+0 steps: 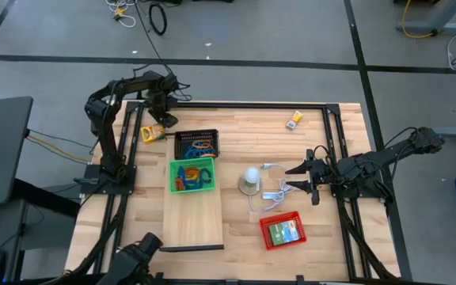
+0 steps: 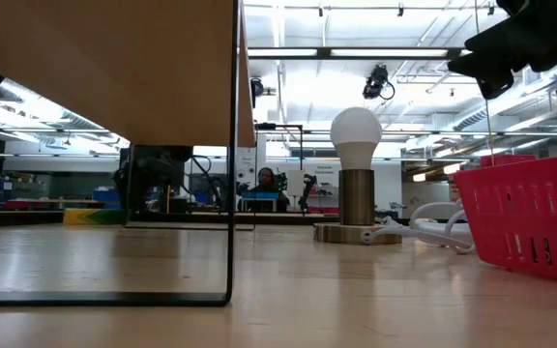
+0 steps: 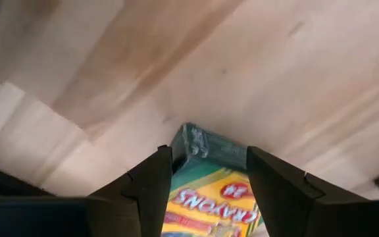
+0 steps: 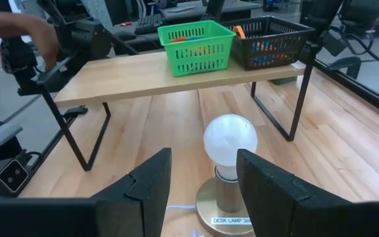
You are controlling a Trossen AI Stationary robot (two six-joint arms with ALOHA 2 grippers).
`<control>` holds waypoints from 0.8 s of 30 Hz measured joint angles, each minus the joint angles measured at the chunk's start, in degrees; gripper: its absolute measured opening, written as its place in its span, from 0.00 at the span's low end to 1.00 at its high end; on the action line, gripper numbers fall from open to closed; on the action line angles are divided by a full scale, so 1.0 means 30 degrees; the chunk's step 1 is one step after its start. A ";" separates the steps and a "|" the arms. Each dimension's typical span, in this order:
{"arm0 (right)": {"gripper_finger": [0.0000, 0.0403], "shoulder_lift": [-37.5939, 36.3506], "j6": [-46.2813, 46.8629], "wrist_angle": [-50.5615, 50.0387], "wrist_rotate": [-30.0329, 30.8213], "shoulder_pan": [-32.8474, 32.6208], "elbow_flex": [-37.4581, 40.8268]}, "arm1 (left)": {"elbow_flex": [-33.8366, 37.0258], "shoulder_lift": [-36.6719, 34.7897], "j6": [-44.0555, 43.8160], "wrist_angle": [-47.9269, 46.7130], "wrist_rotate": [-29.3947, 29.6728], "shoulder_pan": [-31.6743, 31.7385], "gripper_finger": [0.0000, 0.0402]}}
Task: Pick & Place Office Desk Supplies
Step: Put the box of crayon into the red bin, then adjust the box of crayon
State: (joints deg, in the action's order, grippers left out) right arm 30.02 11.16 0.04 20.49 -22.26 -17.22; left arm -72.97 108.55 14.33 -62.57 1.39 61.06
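A yellow-and-green crayon box (image 1: 150,133) sits near the table's far left corner, between the fingers of my left gripper (image 1: 165,122), which is part open. In the left wrist view the box (image 3: 209,191) fills the gap between the fingers. My right gripper (image 1: 301,179) hovers open at the table's right side and touches nothing. It points at a desk lamp (image 4: 229,141). Coloured clips lie in the green tray (image 1: 191,175) and the black tray (image 1: 196,144). A green box lies in the red tray (image 1: 283,231). A small yellow item (image 1: 294,119) rests on the table near the far edge. My left gripper is part open around the crayon box, one finger on each long side, close to the green end (image 3: 196,143). The fingers (image 3: 151,181) come slanting down from above and point at the box. The box lies flat on the table.
The green and black trays stand on a long pale wooden board on black legs (image 1: 192,214). The desk lamp (image 1: 250,180) and its white cable (image 1: 271,194) lie between the board and my right gripper. A person's hand (image 4: 18,29) shows beyond the table.
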 joint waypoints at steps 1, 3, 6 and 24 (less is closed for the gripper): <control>0.45 0.0000 0.0007 -0.0075 0.0000 0.0000 -0.0005 | 0.0000 0.0000 0.0149 -0.0224 0.0032 0.0007 0.50; 0.45 0.0000 0.0051 -0.0261 -0.0015 0.0000 -0.0005 | 0.0000 -0.0002 0.0408 -0.0417 0.0026 0.0018 0.50; 0.45 0.0000 0.0129 -0.0353 -0.0044 0.0000 0.0002 | 0.0000 -0.0031 0.0480 -0.0633 0.0099 0.0157 0.50; 0.45 0.0000 0.0146 -0.0387 -0.0044 0.0000 0.0002 | -0.0015 -0.3082 -0.0610 -0.1708 0.1112 -0.0505 0.50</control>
State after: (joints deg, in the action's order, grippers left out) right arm 30.02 11.60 -1.12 20.36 -22.26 -17.21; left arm -73.01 99.31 12.50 -67.70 4.72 59.54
